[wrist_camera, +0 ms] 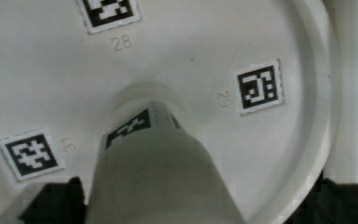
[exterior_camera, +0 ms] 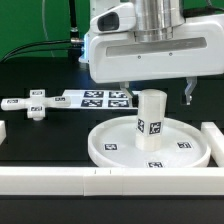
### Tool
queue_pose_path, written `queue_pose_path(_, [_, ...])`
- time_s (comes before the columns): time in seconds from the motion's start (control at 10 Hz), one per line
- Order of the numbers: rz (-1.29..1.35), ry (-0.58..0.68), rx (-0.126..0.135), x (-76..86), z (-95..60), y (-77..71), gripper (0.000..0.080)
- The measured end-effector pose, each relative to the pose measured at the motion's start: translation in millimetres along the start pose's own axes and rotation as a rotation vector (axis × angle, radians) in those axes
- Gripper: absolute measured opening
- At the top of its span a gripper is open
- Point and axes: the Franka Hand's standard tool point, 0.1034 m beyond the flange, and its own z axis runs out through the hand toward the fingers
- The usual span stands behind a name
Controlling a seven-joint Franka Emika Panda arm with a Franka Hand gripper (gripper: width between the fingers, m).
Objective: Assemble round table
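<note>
— Just above the leg [exterior_camera: 150,120], the end effector [exterior_camera: 156,96] hangs with its jaws spread wide, one to each side; it holds nothing.
— And the leg itself?
— Upright at the middle of the disc [exterior_camera: 120,135]; the wrist view looks down its side onto the disc's tagged face; whether it is fully seated I cannot tell.
— How would it handle?
— Hard white plastic, so stiff, likely light and rather slick; I would pinch the leg across its round sides, near the top and squarely, lest it tilt or slip out.
— The rest?
— The foot [exterior_camera: 35,103] lies well apart toward the exterior view's left, beside the marker board [exterior_camera: 100,97]; blocks [exterior_camera: 60,180] edge the dark surface [exterior_camera: 40,135].
</note>
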Motion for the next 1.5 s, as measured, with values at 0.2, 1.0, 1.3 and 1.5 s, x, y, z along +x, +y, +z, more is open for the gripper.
queue_pose_path(0.2, [-0.197,-0.004,-0.014,2.3,-1.4,-0.2,0.0649])
queue_pose_path(1.0, [-0.840,-0.019,-0.056,9.6,-2.2,3.5,0.0649])
queue_pose_path(1.3, [-1.116,-0.046,-0.083,9.7,-1.4,2.0,0.0649])
queue_pose_path(1.5, [-1.246,-0.062,-0.089,8.4,0.2,3.4,0.0649])
